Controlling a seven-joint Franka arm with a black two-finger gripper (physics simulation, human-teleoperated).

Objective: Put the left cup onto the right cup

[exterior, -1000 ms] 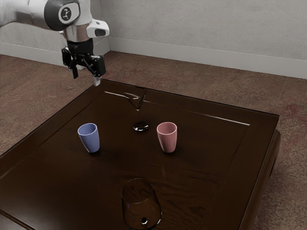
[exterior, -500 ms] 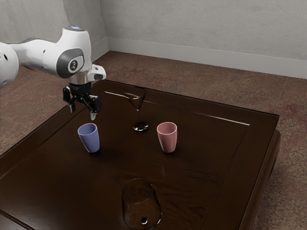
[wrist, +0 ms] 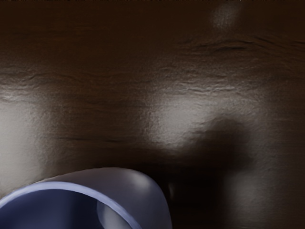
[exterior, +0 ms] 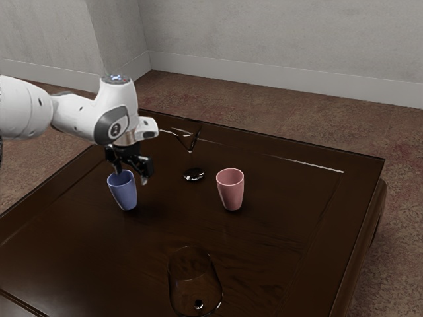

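Note:
A blue cup (exterior: pixel 123 191) stands upright on the dark wooden table (exterior: pixel 277 218) toward the exterior view's left. A pink cup (exterior: pixel 230 188) stands upright to its right, well apart from it. My gripper (exterior: pixel 129 173) hangs right at the blue cup's rim, fingers open and pointing down, one on each side of the rim's right edge. In the wrist view the blue cup (wrist: pixel 95 202) lies just under my hand, its rim and hollow inside showing.
A clear wine glass (exterior: pixel 193 281) stands near the table's front edge. A clear cocktail glass stands between the cups, further back. Its bowl is funnel-like. The table has a raised rim.
My arm has come down and forward from above the table's back left corner to the blue cup's rim. Both cups stay where they were.

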